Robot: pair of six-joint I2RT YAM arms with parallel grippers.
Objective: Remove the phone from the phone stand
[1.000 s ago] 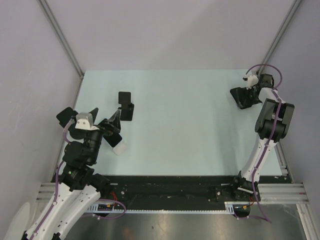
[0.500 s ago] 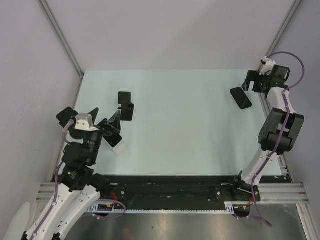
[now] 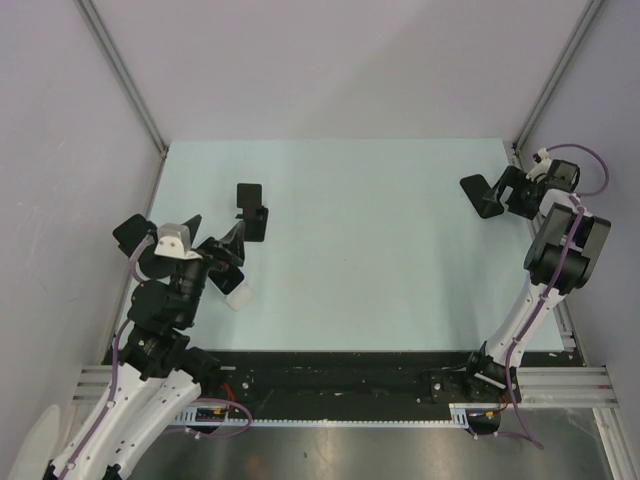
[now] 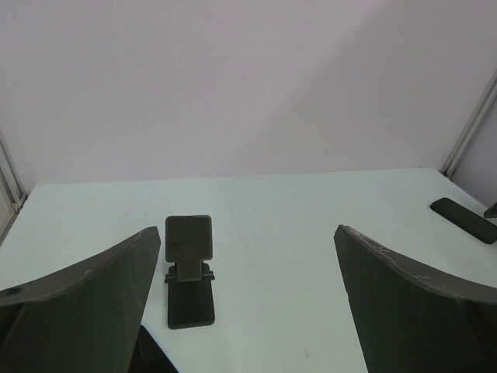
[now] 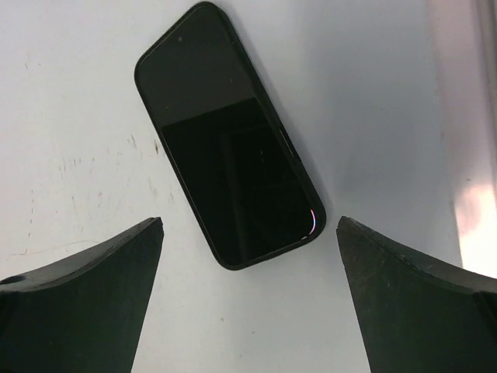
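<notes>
The black phone (image 3: 482, 196) lies flat, screen up, on the table at the far right, and shows in the right wrist view (image 5: 229, 136) and small in the left wrist view (image 4: 463, 220). The black phone stand (image 3: 250, 212) stands empty at the left and shows in the left wrist view (image 4: 189, 272). My right gripper (image 3: 515, 190) is open and empty just over the phone, its jaws wide apart either side of the phone's near end (image 5: 248, 311). My left gripper (image 3: 228, 262) is open and empty, pointing at the stand from the near side (image 4: 248, 311).
The pale green table (image 3: 360, 260) is walled by grey panels at the back and sides. Metal corner posts stand at the back left (image 3: 125, 75) and back right (image 3: 555, 80). The phone lies close to the right wall.
My right gripper, over the phone a second ago, has turned, and is now slightly higher, still over the phone. The phone stays flat on the table. The left arm barely moved.
</notes>
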